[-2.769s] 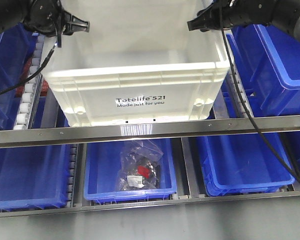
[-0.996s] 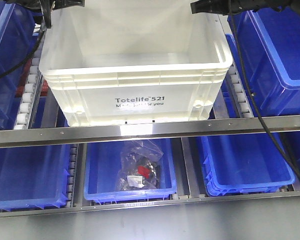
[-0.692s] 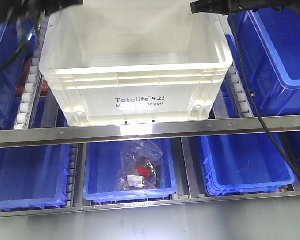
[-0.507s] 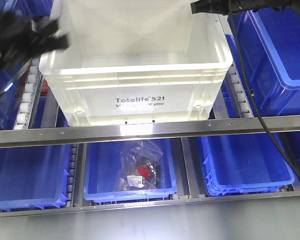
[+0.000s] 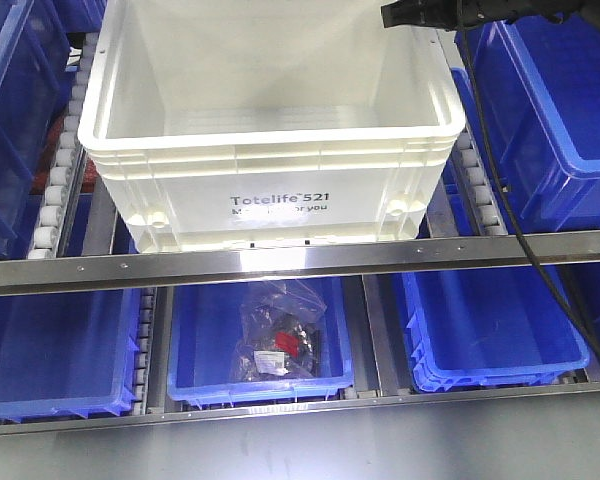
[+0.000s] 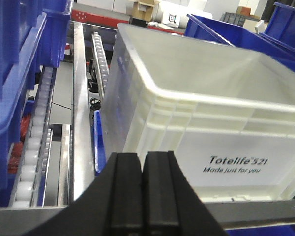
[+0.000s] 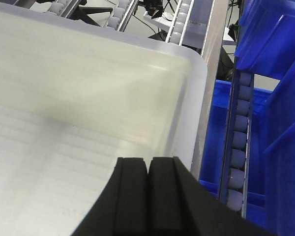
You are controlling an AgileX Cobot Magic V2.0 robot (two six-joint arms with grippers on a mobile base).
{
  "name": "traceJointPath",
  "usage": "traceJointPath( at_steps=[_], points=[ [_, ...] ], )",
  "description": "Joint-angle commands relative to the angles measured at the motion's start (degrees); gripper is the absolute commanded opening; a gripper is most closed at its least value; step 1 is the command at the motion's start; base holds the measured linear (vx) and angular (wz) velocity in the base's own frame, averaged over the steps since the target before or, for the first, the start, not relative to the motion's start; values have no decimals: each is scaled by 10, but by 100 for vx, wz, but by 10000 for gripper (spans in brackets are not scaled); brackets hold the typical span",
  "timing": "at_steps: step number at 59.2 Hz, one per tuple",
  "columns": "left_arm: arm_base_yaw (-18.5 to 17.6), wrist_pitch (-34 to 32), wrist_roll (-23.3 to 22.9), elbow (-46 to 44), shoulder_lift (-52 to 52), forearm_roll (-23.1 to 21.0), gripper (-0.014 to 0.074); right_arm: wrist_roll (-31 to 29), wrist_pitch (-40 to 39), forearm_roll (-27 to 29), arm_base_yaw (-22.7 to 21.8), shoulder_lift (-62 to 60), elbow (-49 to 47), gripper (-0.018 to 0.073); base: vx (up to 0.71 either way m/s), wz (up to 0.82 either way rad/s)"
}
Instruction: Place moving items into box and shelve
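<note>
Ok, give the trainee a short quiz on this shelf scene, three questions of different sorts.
1. True or false: the left tool is shut with nothing in it.
2. What lies in the blue bin below the white crate? A: a clear bag with something red inside. B: a beige lump. C: a cardboard carton.
3. Fill in: the crate's print reads "Totelife ___".
Key: 1 true; 2 A; 3 521.

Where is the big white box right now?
In the front view the white box sits on the upper shelf level, in the middle, between blue bins, just behind the metal rail.
</note>
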Motion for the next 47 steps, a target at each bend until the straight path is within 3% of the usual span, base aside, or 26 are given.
traceJointPath(
  at_steps=[1,7,11,20,29,47],
  points=[
    [9,-57,5,25,-27,-26,-6,-2,-40,-2,1,-33,-20,-8,0,0],
    [18,-28,8,56,-61,-52,-6,-2,-40,-2,1,-33,-20,-8,0,0],
    [19,28,9,56,-85,-50,-6,-2,-40,-2,1,-33,-20,-8,0,0],
    [19,112,36,56,-154,22,-6,-2,-40,-1,1,-33,-20,-8,0,0],
    [19,127,38,56,-173,44,-6,-2,-40,-1,1,-33,-20,-8,0,0],
    [19,160,-11,56,-169,20,-6,-2,-41,-1,1,-33,-20,-8,0,0]
  ],
)
